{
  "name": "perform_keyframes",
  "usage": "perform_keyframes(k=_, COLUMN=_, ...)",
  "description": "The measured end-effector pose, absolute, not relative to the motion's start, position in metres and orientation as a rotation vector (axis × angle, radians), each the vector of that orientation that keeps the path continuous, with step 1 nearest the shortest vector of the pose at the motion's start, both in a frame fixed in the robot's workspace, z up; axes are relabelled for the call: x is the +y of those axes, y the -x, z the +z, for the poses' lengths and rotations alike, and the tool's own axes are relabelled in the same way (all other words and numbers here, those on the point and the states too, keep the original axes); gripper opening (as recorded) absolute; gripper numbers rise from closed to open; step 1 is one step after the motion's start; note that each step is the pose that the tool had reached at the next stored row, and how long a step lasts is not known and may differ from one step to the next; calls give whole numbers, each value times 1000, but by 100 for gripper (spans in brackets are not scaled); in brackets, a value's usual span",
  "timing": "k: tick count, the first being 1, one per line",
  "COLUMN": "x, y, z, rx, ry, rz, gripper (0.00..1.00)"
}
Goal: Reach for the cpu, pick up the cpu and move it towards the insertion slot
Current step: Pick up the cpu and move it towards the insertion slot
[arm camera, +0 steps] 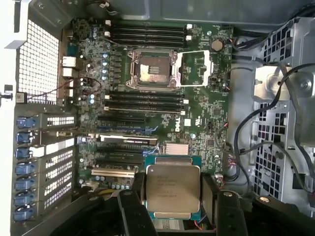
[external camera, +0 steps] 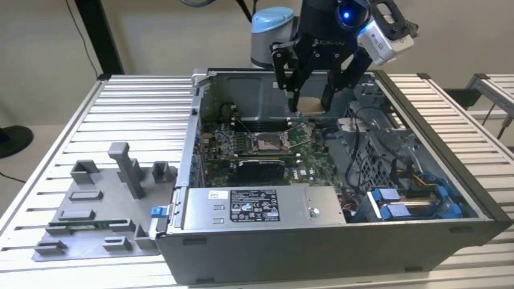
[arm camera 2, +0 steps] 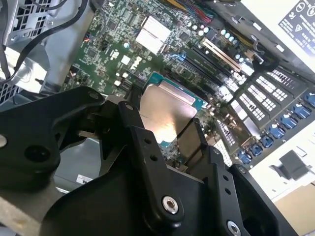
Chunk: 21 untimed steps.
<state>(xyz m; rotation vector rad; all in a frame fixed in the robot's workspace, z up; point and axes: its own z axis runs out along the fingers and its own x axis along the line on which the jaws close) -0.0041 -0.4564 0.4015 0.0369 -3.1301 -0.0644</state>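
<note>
My gripper (external camera: 312,99) hangs above the open computer case (external camera: 449,180), shut on the cpu (external camera: 311,105). In both wrist views the cpu (arm camera: 172,187) (arm camera 2: 167,110) is a silvery square with a thin green rim, clamped by its two side edges between black fingers (arm camera: 209,196). It is held in the air above the green motherboard (arm camera: 206,123), roughly level. The insertion slot (arm camera: 150,71) (external camera: 265,142) is a silver-framed socket with a dark centre, and its load frame (arm camera: 194,69) is swung open beside it. The cpu is some way from the slot, over the expansion-slot area.
A grey plastic tray (external camera: 96,205) with a memory stick (external camera: 88,224) lies on the slatted table at the exterior view's left. Inside the case are a power supply (external camera: 257,208), loose black cables (external camera: 377,138) and blue drive brackets (external camera: 401,208). Memory slots (arm camera: 145,101) flank the socket.
</note>
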Motion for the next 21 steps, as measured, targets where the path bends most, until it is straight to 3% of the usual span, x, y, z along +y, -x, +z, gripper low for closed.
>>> perform_keyframes(k=21, x=-438, y=2, z=397, rx=-3130, ry=-37, rz=-64, gripper=0)
